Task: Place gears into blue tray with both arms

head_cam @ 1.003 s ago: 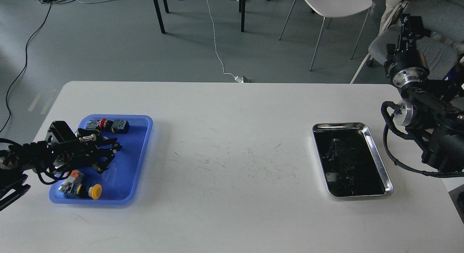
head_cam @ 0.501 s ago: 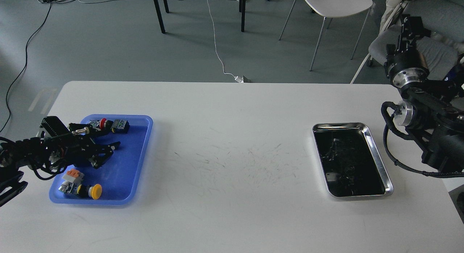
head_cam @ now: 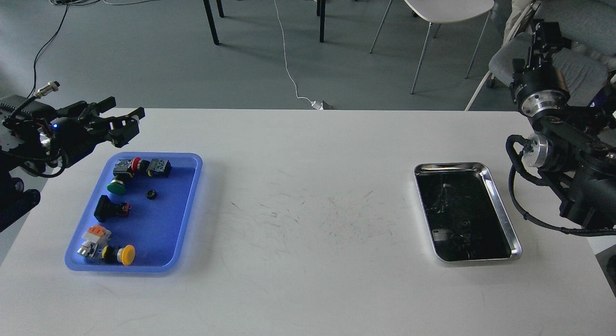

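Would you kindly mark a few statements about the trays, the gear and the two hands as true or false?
1. A gear lies inside the blue tray. True.
2. The left hand is gripping the gear. False: it is raised beyond the tray's far edge, holding nothing.
3. The steel tray sits on the table's right side. True.
4. The yellow-capped button lies in the steel tray. False: it lies in the blue tray's near end.
5. The right hand hovers over the blue tray. False: it is off the table's far right corner.
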Controlling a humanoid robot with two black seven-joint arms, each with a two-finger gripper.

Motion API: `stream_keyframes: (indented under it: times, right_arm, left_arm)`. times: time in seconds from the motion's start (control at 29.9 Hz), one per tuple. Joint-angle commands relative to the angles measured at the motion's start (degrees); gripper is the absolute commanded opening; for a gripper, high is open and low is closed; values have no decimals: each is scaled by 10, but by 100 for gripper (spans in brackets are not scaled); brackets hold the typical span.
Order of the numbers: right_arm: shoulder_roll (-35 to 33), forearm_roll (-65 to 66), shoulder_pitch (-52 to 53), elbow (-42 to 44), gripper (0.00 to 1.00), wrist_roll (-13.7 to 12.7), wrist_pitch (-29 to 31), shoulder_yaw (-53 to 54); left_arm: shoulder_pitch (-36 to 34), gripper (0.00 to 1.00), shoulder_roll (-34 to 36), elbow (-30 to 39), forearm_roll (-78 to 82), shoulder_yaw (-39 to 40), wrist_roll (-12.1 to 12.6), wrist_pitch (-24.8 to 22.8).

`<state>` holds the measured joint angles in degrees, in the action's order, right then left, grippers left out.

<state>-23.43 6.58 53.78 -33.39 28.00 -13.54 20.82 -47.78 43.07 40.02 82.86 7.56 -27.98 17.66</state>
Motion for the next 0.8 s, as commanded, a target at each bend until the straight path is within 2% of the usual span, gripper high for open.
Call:
stream_keyframes:
  times: [0.0, 0.23, 0.53, 0.77]
  right_arm:
    - [0, 0, 2, 0, 96, 0, 0, -2]
    - [0, 0, 5, -4, 96, 0, 0, -10]
    - [-20, 0, 8, -32, 96, 0, 0, -42]
    - [-52, 20, 8, -64, 96, 0, 0, -51]
  left_arm:
    - [-11, 92, -9, 3, -108, 3, 0, 0]
    - [-42, 96, -44, 5, -271, 6, 0, -6]
    - [-118, 96, -81, 0, -481, 37, 0, -124]
    - [-143, 96, -137, 0, -544, 47, 0, -146]
